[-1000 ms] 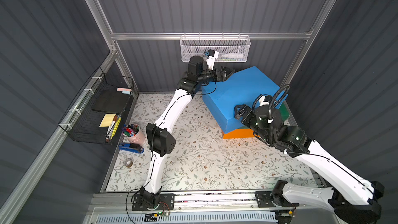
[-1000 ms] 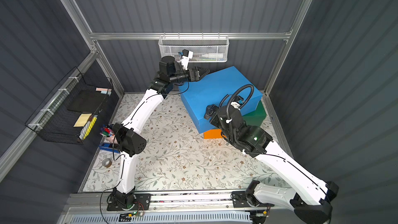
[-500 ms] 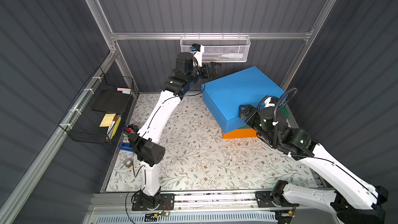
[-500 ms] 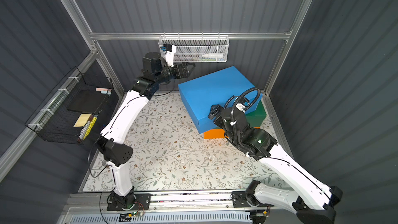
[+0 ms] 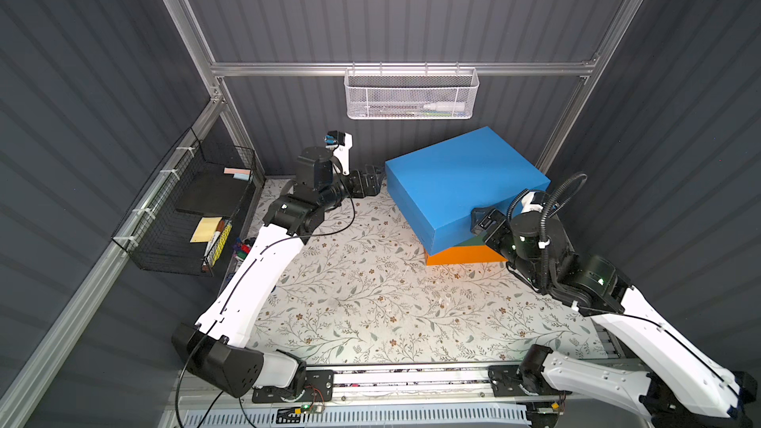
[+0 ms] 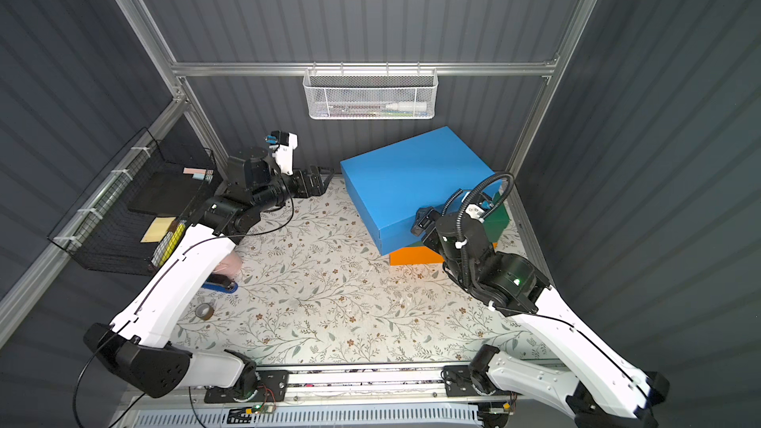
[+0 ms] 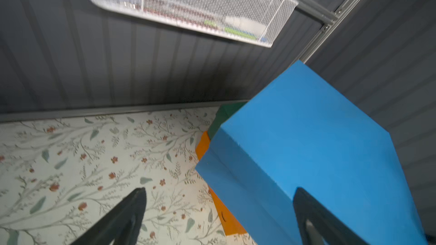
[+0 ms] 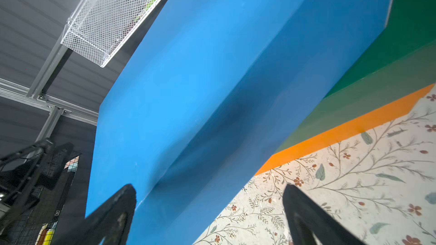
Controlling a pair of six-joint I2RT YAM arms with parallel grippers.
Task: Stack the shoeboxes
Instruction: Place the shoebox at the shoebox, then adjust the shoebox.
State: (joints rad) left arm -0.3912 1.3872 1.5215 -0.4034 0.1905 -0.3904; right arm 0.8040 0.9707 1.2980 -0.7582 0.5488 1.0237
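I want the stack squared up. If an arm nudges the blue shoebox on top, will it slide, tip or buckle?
Probably slides: the blue shoebox is flat matte cardboard resting on the green shoebox. It sits skewed, one corner overhanging the orange shoebox, so pressing there might tip it. Its broad top likely flexes.

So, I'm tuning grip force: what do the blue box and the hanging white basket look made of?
Blue box: likely cardboard, matte; flat glare-free faces, crisp folded edges.
White basket: seemingly painted metal mesh; see-through grid, wire rim.
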